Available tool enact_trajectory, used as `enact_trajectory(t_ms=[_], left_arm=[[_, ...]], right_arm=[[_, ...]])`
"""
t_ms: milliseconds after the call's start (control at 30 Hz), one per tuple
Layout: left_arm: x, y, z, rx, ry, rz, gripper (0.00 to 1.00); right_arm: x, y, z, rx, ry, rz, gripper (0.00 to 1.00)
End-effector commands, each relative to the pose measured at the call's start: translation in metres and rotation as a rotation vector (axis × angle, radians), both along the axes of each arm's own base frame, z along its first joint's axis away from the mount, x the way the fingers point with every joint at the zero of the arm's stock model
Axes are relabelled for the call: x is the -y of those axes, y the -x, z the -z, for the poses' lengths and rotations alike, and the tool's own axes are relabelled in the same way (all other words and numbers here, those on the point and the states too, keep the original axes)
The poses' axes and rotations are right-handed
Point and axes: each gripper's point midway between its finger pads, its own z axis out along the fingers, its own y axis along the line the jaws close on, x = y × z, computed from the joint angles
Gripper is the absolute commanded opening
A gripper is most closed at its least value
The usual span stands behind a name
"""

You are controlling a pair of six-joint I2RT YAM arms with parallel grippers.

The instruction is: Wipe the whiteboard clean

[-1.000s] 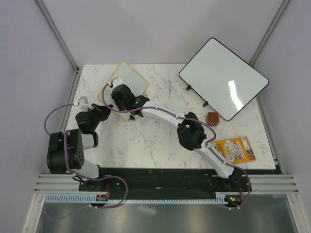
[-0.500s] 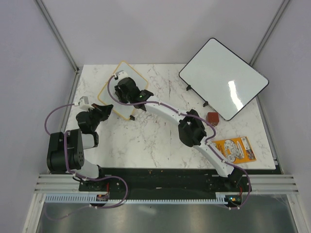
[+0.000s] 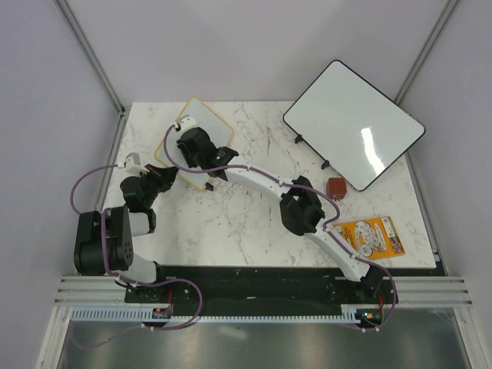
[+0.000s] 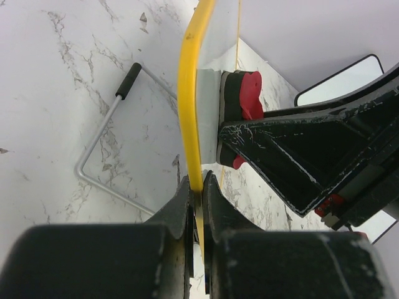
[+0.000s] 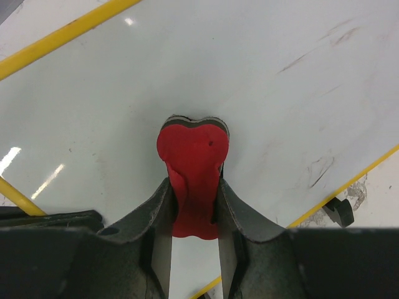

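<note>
The small yellow-framed whiteboard [image 3: 201, 123] stands at the table's back left, tilted. My left gripper [image 3: 167, 177] is shut on its yellow frame [image 4: 189, 106] at the lower left edge. My right gripper [image 3: 194, 147] is shut on a red eraser [image 5: 193, 163] and presses it flat against the board's white face [image 5: 262, 81]. Faint pen marks [image 5: 321, 171] remain on the face to the right of the eraser. In the left wrist view the red eraser [image 4: 246, 96] sits against the board, held by the right gripper's black fingers [image 4: 312, 156].
A larger black-framed whiteboard [image 3: 354, 123] leans at the back right. A small brown-red block [image 3: 336, 187] and an orange printed card [image 3: 370, 237] lie at the right. The board's wire stand [image 4: 103, 134] rests on the marble table [image 3: 254, 215].
My right gripper with the eraser moved up the board toward the back, then came back down a little. The left gripper kept its hold on the frame.
</note>
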Motion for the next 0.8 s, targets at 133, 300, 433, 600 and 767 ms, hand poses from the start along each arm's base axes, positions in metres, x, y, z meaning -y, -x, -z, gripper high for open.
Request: enact_trajectory(t_ms=[133,300,433,600,767], left_arm=[[0.034,0.010,-0.010,0.074,-0.089,0.174,0.02],[0.034,0.011,-0.011,0.076,-0.091,0.175,0.02],[0.034,0.011,-0.012,0.079,-0.096,0.173,0.02],[0.034,0.011,-0.011,0.077,-0.095,0.174,0.02],[0.035,0.011,-0.011,0.076,-0.095,0.177,0.02]], right_arm=[[-0.030,0.059,0.043,-0.066,0.075,-0.135,0.00],[-0.020,0.041,0.055,-0.082,0.064,-0.050,0.00],[0.010,0.010,0.066,-0.154,0.017,0.071,0.00],[0.027,-0.003,0.069,-0.157,0.039,0.111,0.00],[0.009,0.018,0.064,-0.137,0.062,0.009,0.00]])
